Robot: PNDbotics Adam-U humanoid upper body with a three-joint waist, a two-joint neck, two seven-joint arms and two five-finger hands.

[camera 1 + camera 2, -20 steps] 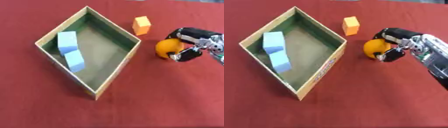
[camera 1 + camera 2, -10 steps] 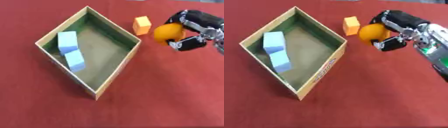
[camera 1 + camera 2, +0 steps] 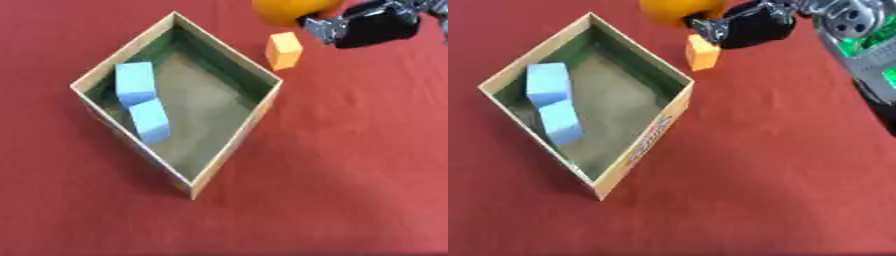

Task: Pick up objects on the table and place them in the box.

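While two pale blue foam blocks [image 3: 140,102] already lie inside the open cardboard box [image 3: 236,137], the job looks to be partway through. They rest against the box's left inner wall, touching each other, one nearer the far corner and one nearer the middle of the floor.

The robot's black right hand [image 3: 741,22] has its fingers curled round a rounded, elongated orange object [image 3: 677,10], carried in the air at the top edge of the view, beyond the box's far corner and not yet over its opening. The object looks smooth and evenly coloured; its top is cut off by the frame, so I cannot tell its full shape. The left hand shows in neither view.

Left to do, as I judge it: bring the object over the opening and let it go, then fetch the small orange block [image 3: 283,50], which stands on the red tablecloth [image 3: 350,165] just beside the box's far right wall, below the carried object.
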